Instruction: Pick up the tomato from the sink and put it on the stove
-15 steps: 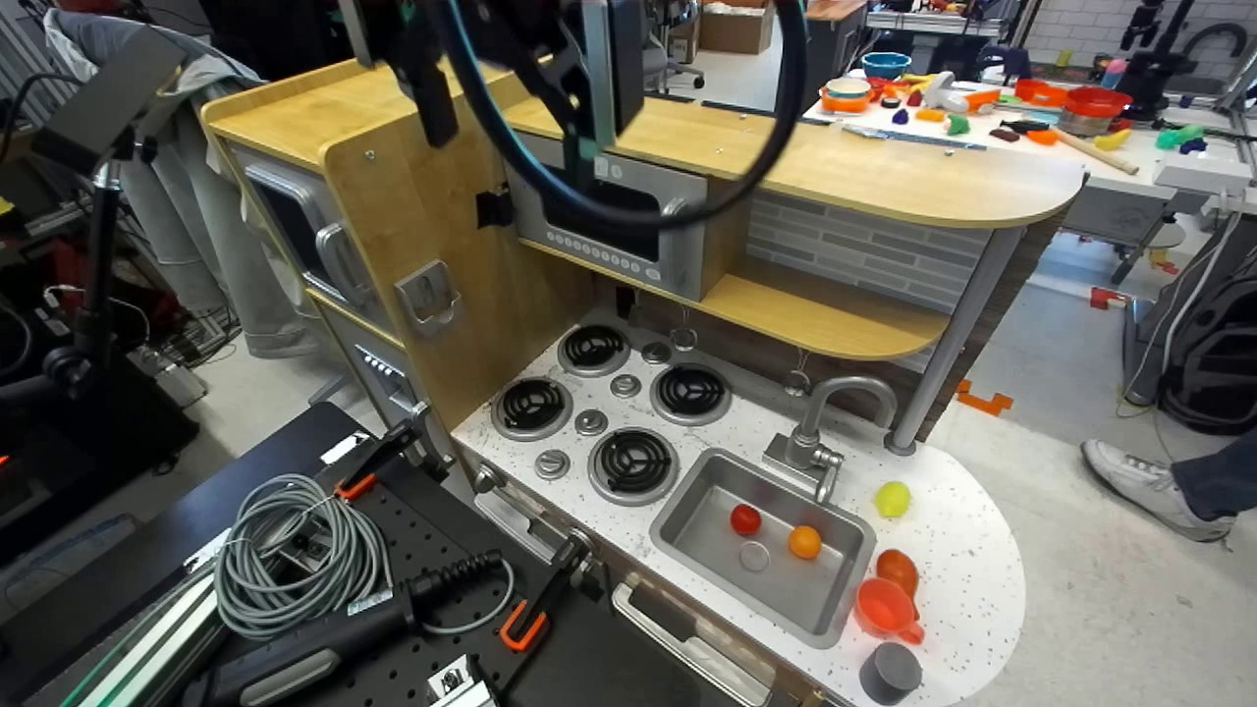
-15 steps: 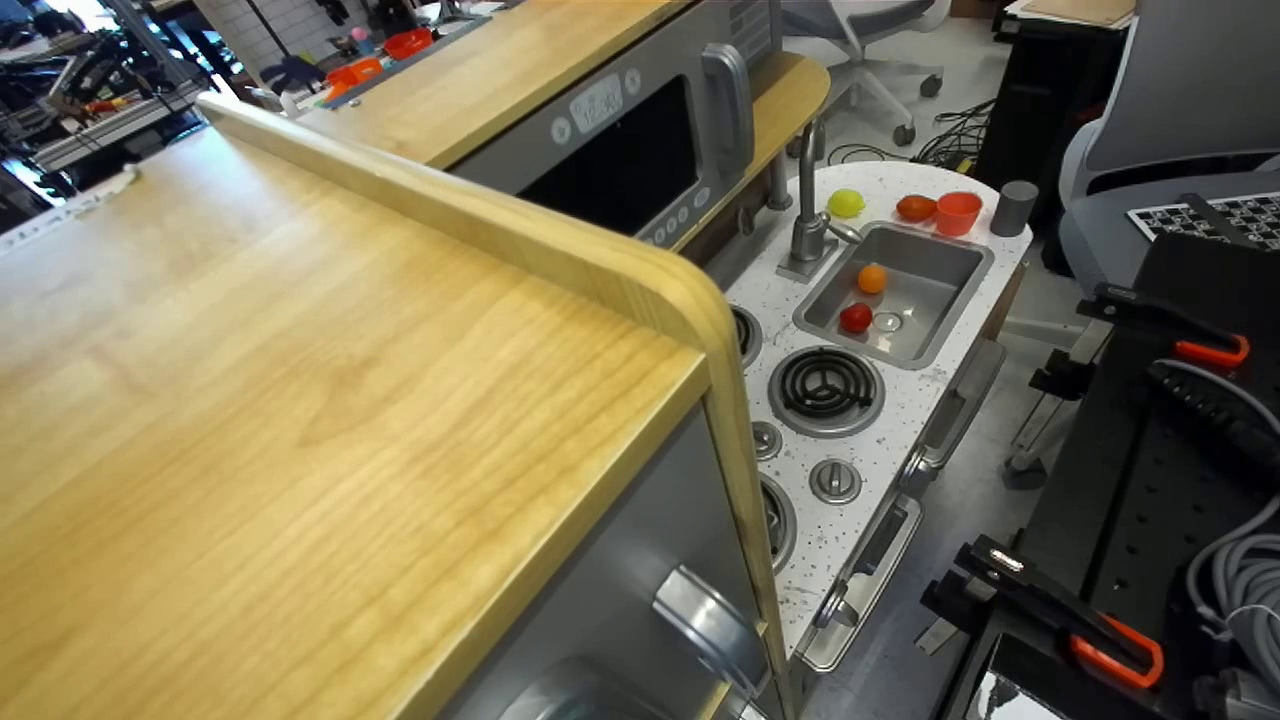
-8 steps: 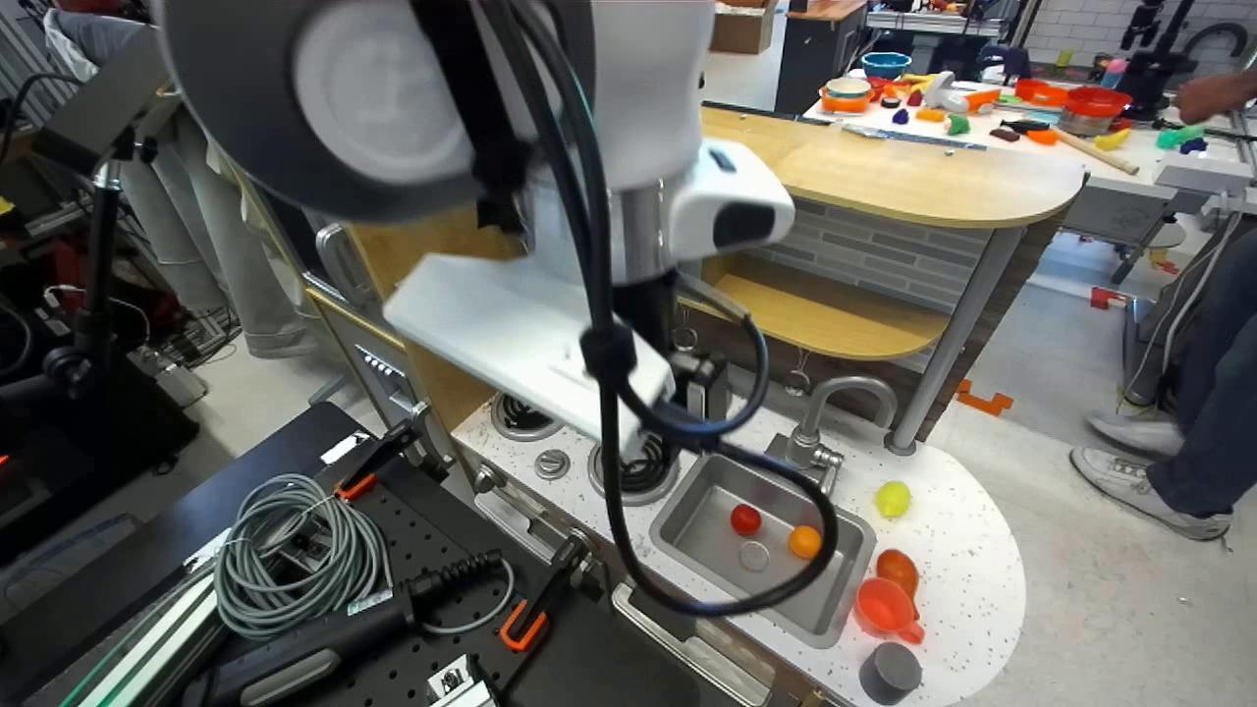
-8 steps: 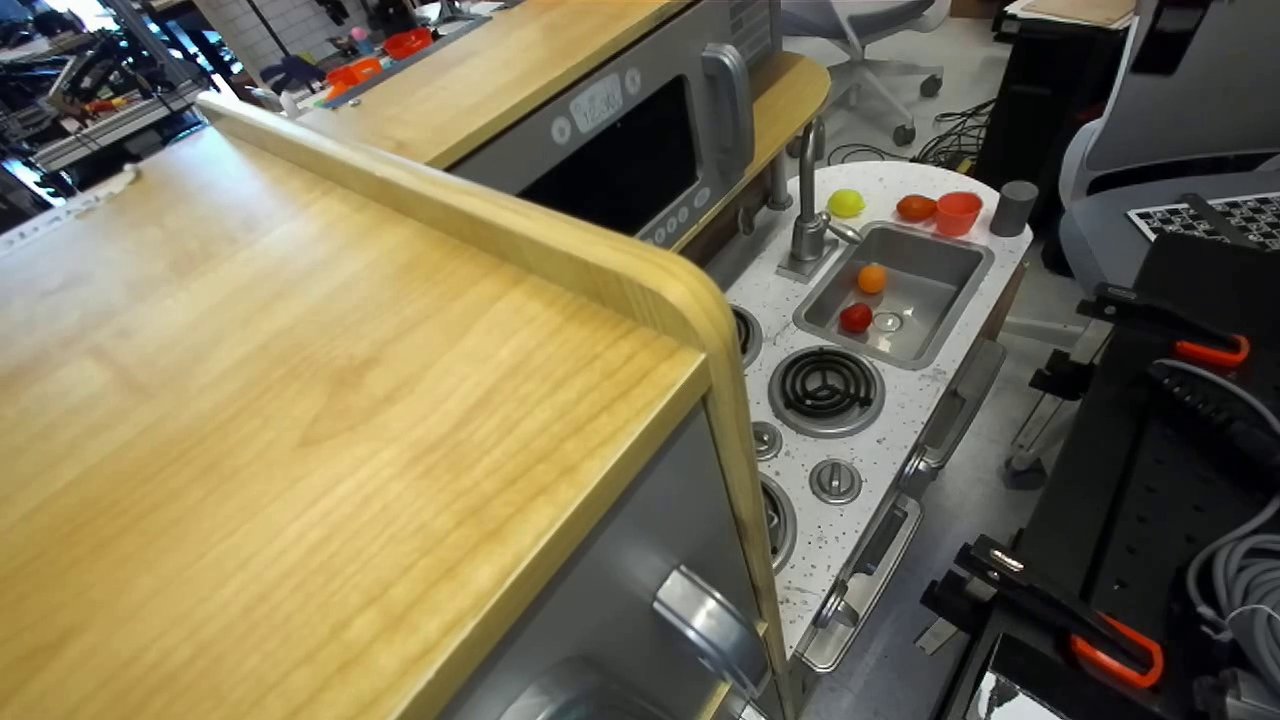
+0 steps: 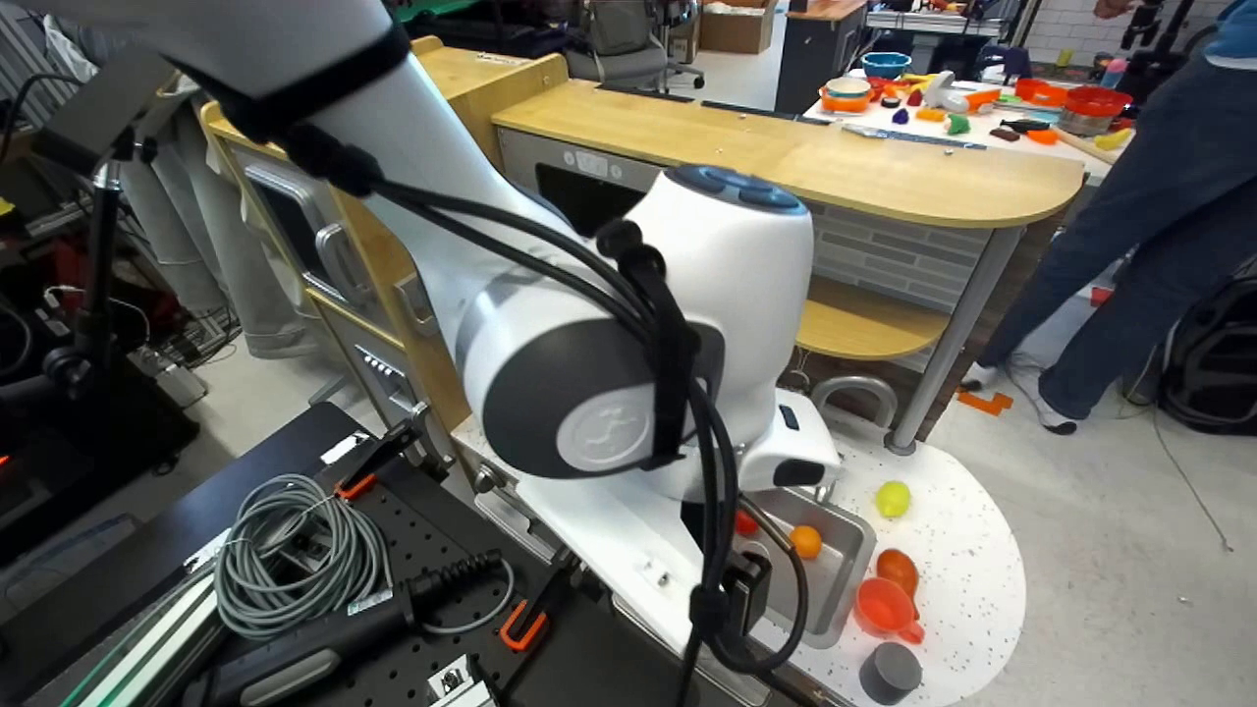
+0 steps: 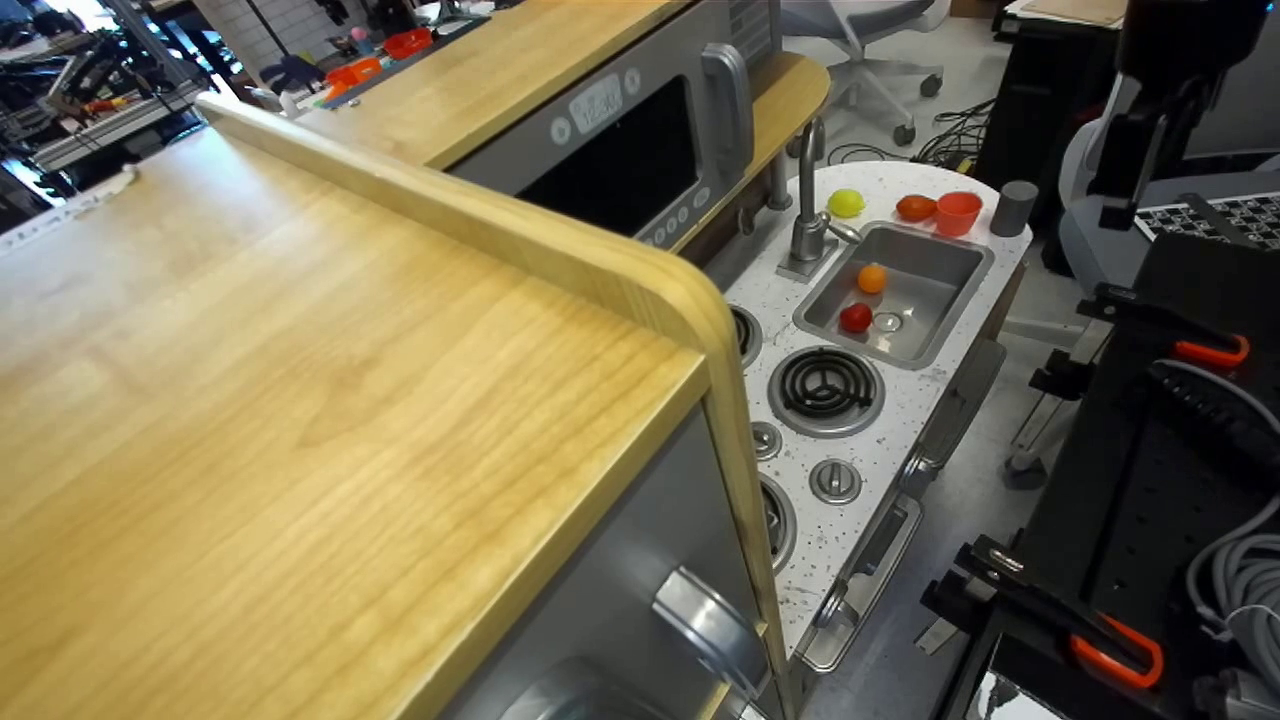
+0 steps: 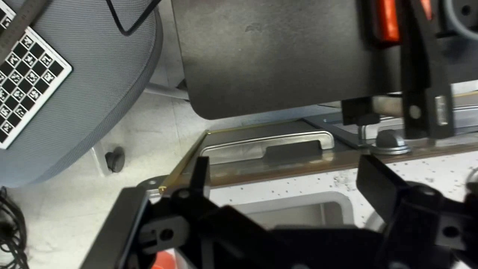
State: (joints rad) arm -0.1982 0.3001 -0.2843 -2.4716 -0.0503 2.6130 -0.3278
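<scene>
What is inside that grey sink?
A red tomato and an orange, with a round drain beside the tomato. What lies directly beneath the tomato and orange is hidden.

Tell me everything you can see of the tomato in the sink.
The tomato is red, rounded and smooth-looking; whether it is real or plastic, I can't tell. It rests on the floor of the gray sink, beside the drain and apart from the orange. The arm partly hides it in an exterior view. The open claw isn't touching it.
</scene>
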